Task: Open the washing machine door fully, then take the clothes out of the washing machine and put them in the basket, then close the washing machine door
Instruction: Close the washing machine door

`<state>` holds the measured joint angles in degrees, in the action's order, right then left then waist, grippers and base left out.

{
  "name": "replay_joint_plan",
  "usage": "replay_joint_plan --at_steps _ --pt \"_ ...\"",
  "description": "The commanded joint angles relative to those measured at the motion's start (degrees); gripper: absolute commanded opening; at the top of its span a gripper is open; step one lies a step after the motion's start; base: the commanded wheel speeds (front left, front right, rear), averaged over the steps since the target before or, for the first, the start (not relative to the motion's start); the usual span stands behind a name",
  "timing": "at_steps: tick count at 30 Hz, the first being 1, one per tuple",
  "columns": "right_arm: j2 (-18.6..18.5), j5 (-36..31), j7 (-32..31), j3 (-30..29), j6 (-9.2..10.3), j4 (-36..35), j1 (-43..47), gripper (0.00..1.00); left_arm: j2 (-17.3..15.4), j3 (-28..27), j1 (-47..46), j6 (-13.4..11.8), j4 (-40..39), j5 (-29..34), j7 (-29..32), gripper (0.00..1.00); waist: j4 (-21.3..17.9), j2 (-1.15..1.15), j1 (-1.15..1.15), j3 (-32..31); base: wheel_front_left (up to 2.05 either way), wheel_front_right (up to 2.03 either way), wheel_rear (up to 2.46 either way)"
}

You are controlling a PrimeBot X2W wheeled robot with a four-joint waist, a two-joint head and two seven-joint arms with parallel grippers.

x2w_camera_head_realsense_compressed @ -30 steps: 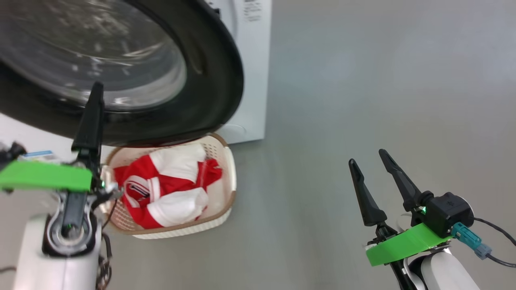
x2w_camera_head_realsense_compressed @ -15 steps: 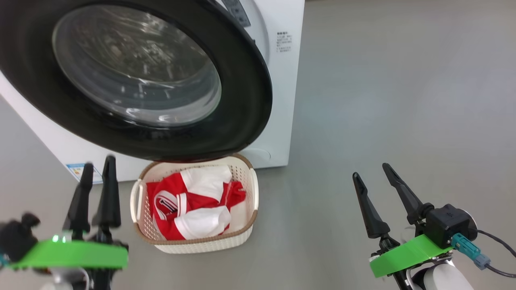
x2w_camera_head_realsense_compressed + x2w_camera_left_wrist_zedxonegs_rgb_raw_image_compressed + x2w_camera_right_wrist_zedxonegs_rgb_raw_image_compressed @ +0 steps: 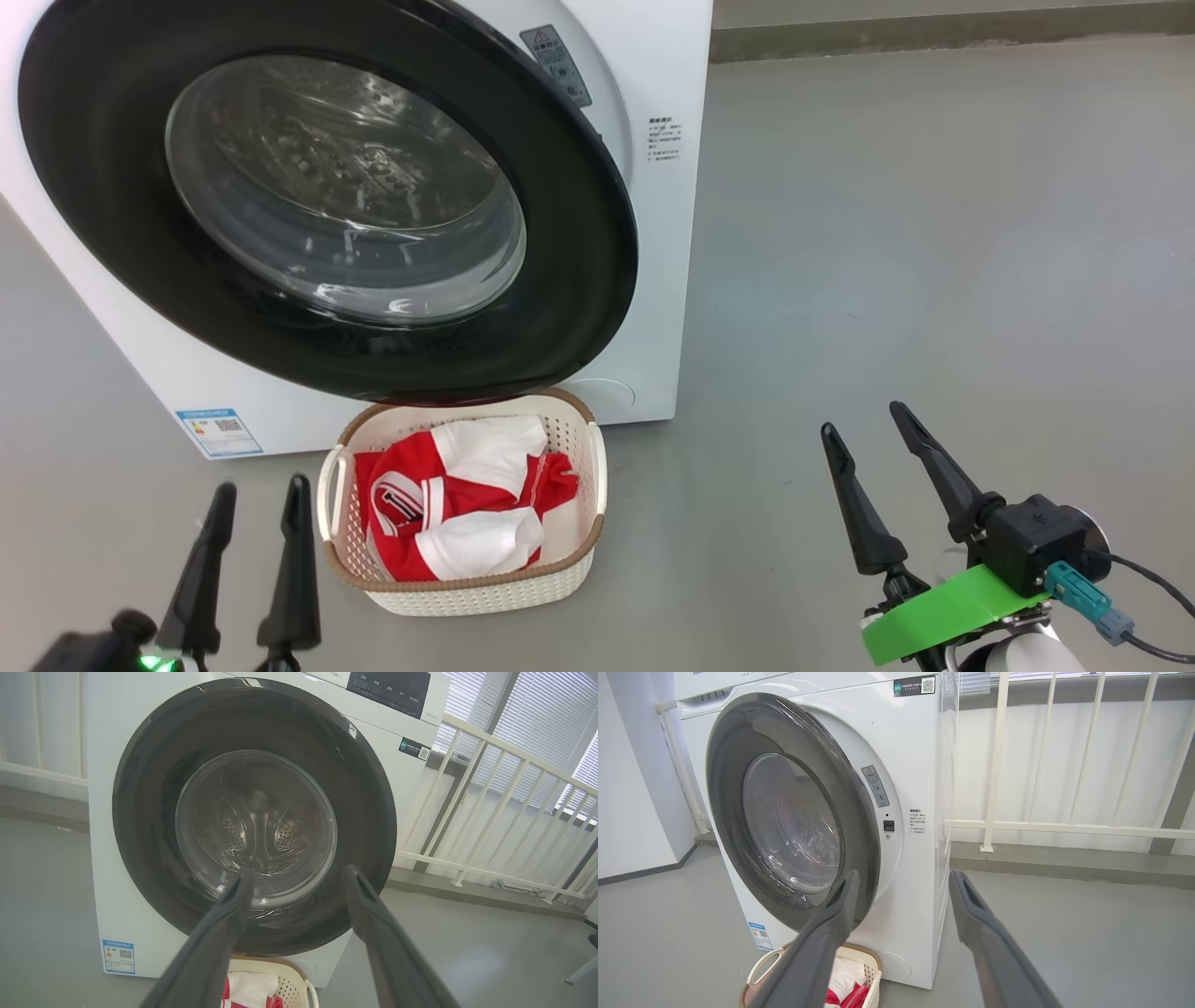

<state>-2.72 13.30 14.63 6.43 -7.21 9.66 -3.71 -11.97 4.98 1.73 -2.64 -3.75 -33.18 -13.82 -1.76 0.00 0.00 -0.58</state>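
My left claw and right claw both hung released and empty, the clothes lay in the basket just right of my left claw, and the washing machine door, seemingly not quite latched, rose beyond it, nearer my left claw.

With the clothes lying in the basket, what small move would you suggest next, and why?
Probably press the right rim of the washing machine door inward with the right gripper: the clothes sit in the basket, both it and the left gripper are open and empty, yet the latch slot beside the door shows uncovered, so it looks ajar.
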Motion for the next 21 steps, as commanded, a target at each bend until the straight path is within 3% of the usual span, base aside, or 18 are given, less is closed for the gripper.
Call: replay_joint_plan --at_steps 1,11,21 --pt "-0.16 -0.6 0.37 1.02 -0.28 -1.63 -0.52 1.0 -1.32 -1.75 -0.46 -1.31 -2.07 2.47 -0.79 1.0 0.04 0.0 0.0 0.02 0.0 0.0 0.0" --pt "-0.16 -1.05 0.37 -0.76 -0.28 -2.07 0.33 1.0 -1.13 -0.78 1.05 -4.68 -1.6 12.26 -1.15 1.0 0.13 0.0 0.0 0.04 0.0 0.0 0.0" --pt "-0.16 -1.73 0.37 -2.67 -0.28 -1.45 0.99 1.0 0.76 -3.19 2.16 -5.81 -1.44 14.51 -1.17 1.0 -0.22 0.0 0.0 0.02 0.0 0.0 0.0"
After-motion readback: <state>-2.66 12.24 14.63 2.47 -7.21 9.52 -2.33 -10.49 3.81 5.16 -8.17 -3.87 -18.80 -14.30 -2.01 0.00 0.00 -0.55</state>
